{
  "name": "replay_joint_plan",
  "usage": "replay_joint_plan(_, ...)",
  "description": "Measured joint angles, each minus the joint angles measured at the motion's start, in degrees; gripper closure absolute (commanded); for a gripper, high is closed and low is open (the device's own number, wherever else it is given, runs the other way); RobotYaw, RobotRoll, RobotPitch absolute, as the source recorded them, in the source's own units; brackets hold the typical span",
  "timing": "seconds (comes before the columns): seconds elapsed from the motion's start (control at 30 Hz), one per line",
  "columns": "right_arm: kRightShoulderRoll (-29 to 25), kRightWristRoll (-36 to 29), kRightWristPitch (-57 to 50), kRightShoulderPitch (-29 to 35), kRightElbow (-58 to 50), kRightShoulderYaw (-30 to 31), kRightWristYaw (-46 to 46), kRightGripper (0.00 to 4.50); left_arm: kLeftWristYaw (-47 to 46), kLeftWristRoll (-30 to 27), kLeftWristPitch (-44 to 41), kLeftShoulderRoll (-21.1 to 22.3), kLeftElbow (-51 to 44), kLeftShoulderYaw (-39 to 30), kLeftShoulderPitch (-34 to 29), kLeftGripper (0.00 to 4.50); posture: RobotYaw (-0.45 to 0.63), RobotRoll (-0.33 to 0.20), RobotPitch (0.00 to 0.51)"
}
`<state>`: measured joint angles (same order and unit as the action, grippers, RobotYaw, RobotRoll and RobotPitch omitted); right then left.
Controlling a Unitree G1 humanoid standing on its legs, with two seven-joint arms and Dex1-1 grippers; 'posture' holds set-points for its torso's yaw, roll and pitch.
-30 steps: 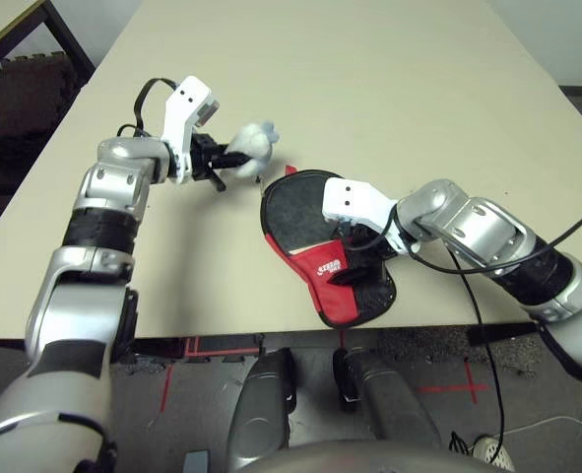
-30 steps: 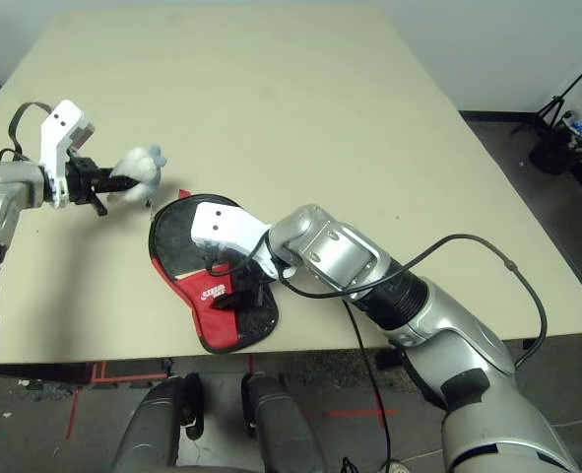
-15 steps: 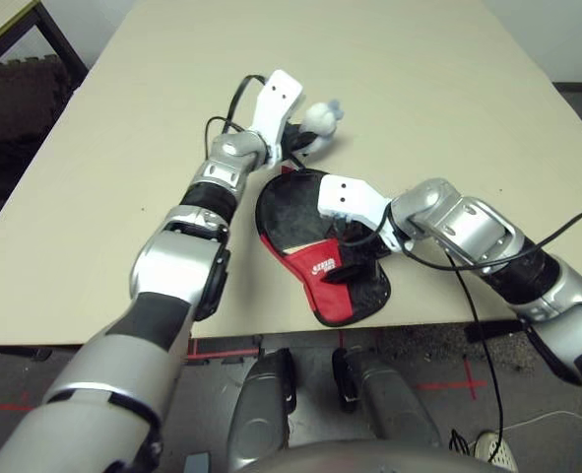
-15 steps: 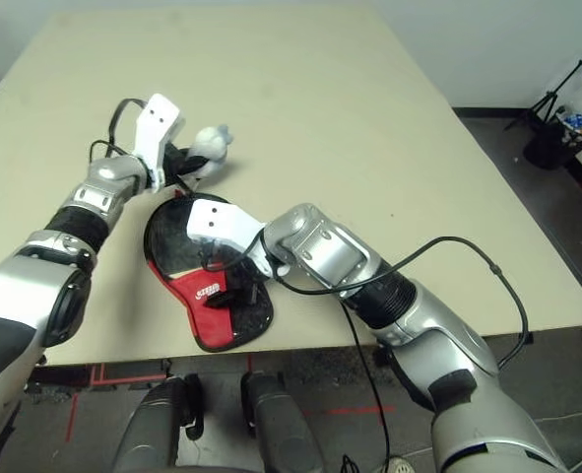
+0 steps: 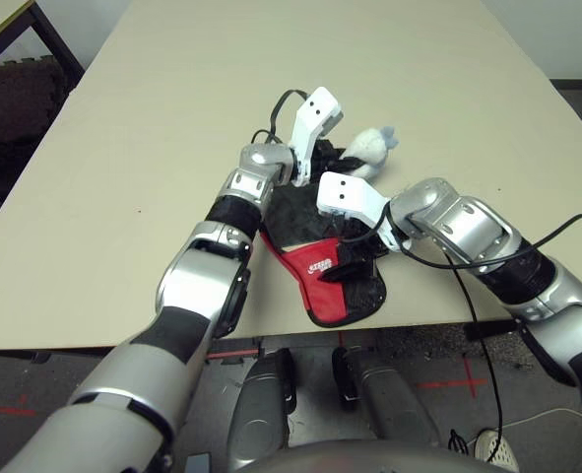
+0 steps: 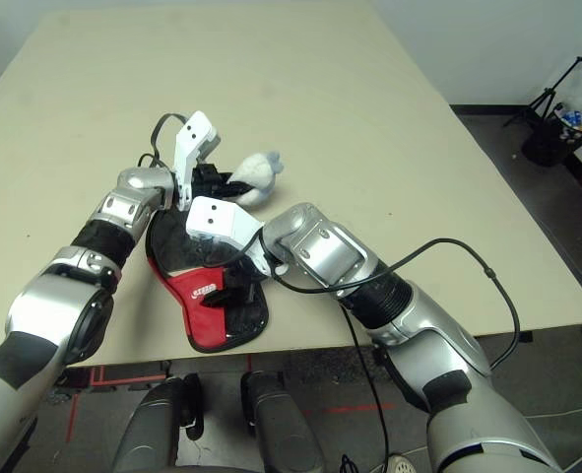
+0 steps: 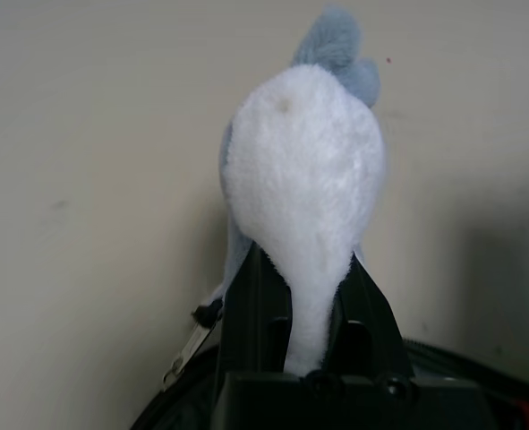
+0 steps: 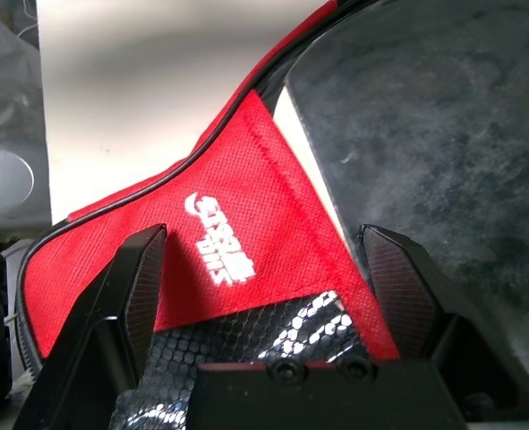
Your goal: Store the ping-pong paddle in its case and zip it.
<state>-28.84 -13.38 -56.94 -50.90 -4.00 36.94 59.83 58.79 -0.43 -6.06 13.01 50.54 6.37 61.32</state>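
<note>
- Left eye: we are seeing the case at lower centre, the paddle lying partly in its pocket.
- Left wrist: our left gripper is clenching the plush, centre.
- Right wrist: our right gripper is spreading unclenched over the case.

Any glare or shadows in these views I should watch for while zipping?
Right wrist view: white glare on the mesh pocket. Left wrist view: soft shadow on the table, beside the grey-and-white plush; table rather dim. Left eye view: right forearm has bright highlights.
</note>
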Motion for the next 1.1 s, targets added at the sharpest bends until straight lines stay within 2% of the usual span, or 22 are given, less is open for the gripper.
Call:
replay_joint_plan(0.2, 0.17, -0.12, -0.65, -0.41, 0.84, -0.83, 0.23, 0.00, 2.19, -0.19, -4.05, 1.35, -3.72, 0.65, 0.00, 1.13, -0.09, 0.000, 0.187)
replay_joint_plan(0.3, -0.03, -0.44, -2.22, -0.43, 0.81, -1.86, 0.56, 0.00, 3.67, -0.26, -5.56, 2.09, -5.72, 0.89, 0.05, 0.19, -0.09, 0.000, 0.183)
replay_joint_plan(0.33, -0.49, -0.79, -3.05, -0.43, 0.65, -2.31, 0.66, 0.00, 4.25, -0.39, -6.18, 2.27, -6.43, 0.90, 0.22, 0.01, -0.09, 0.000, 0.182)
replay_joint_plan(0.53, -5.44, -3.31, -8.70, -0.42, -2.14, -4.64, 1.91, 0.00, 6.69, -2.19, -9.67, 4.44, -9.85, 0.80, 1.42, 0.01, -0.09, 0.000, 0.178)
replay_joint_plan(0.67, -9.23, -7.58, -12.77, -0.61, -5.76, -6.18, 4.56, 0.00, 6.97, -2.79, -10.50, 5.11, -10.16, 0.76, 1.77, 0.01, -0.09, 0.000, 0.175)
replay_joint_plan(0.73, -10.64, -9.60, -14.09, -3.14, -5.57, -8.16, 5.98, 0.00, 7.01, -3.05, -10.77, 6.18, -10.17, 0.52, 2.29, 0.01, -0.09, 0.000, 0.171)
replay_joint_plan(0.83, -10.94, -7.74, -8.97, -10.26, 1.88, -11.07, 5.47, 0.00, 8.16, -3.15, -11.87, 8.00, -11.24, 0.77, 2.39, 0.01, -0.09, 0.000, 0.166)
replay_joint_plan(0.93, -11.08, -2.76, 0.22, -15.93, 12.40, -11.37, 4.67, 0.00, 10.26, -2.88, -13.34, 9.97, -12.64, 1.99, 1.63, 0.01, -0.09, 0.000, 0.158)
replay_joint_plan(1.1, -3.08, 5.66, 15.72, -24.14, 35.47, -11.32, 0.36, 0.00, 13.16, -1.86, -17.09, 12.10, -16.29, 5.99, -2.19, 0.01, -0.08, 0.000, 0.148)
